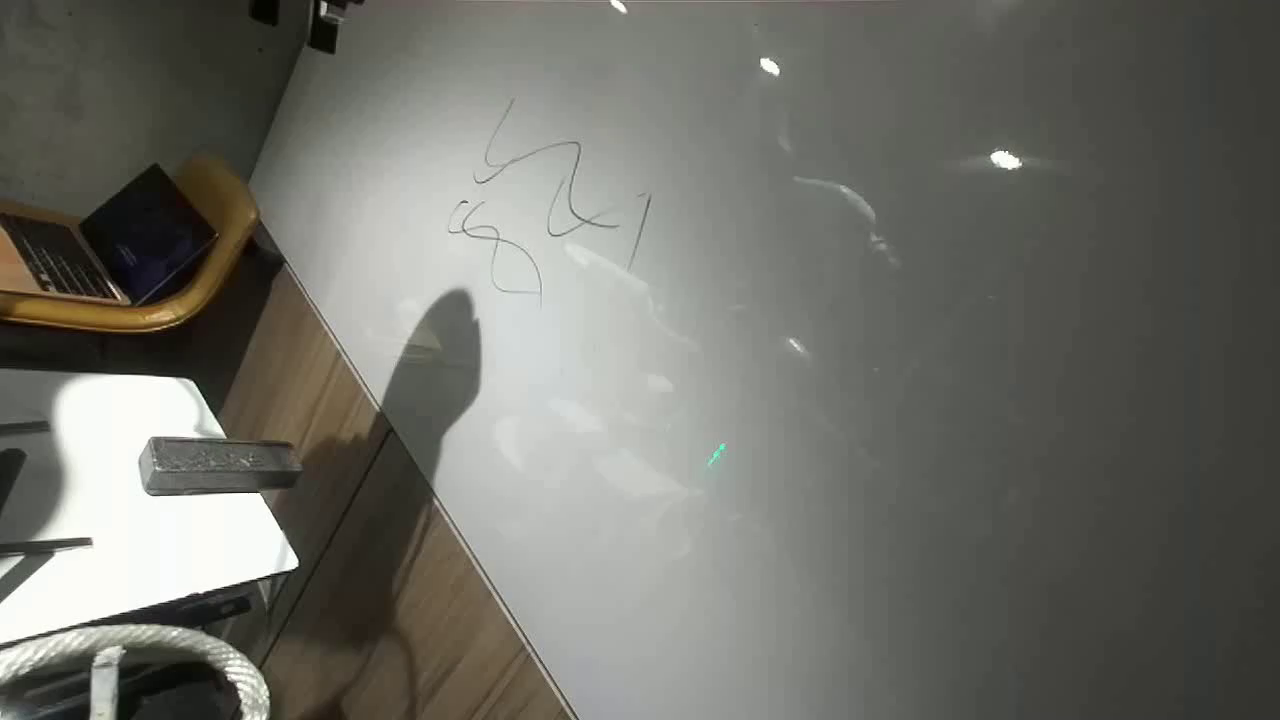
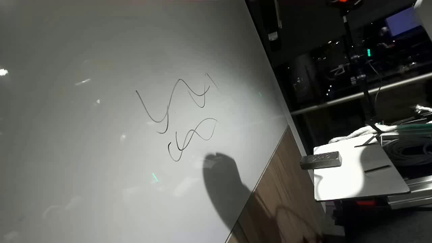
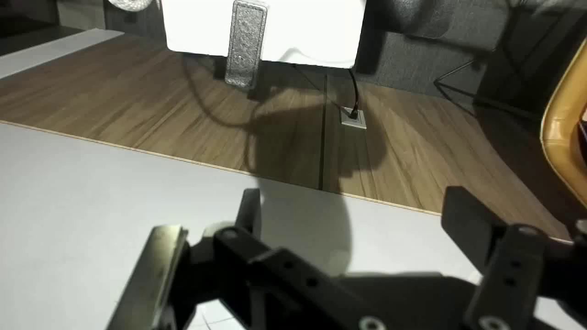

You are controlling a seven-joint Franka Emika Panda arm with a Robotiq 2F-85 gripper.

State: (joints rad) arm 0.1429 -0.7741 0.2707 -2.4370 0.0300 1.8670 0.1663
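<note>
Gripper [image 3: 355,217]: fingers [image 3: 472,227] spread wide, nothing seen between them; shows in wrist view, and at the top edge of both exterior views.
Nearest surface: whiteboard [image 3: 69,192], well apart from the fingertips.
Dark block [image 3: 246,43]: lies on white table [image 3: 197,27], one end overhanging the edge on the whiteboard side; well apart from the fingers. Same overhang in both exterior views. Markings on top, unreadable.
Scribbles [image 1: 572,190]: loose black lines on the whiteboard, seen in both exterior views. Pale patches near them, glare or smudge, can't tell.
Shadow [image 2: 219,182]: dark arm-like shape across whiteboard and wood panel [image 3: 151,105], next to the lower scribbles.
Progress (judgement): looks early; block not in grasp, black lines standing on the board, no handling step visibly finished. Left: block ungrasped, claw unloaded.
Socket [image 3: 360,120]: on the wood panel, dark cable plugged in.
Chair [image 1: 225,210]: orange-yellow, laptop [image 1: 150,240] on it, screen raised.
Braided loop [image 1: 203,651]: white, beside the table, partly out of frame.
</note>
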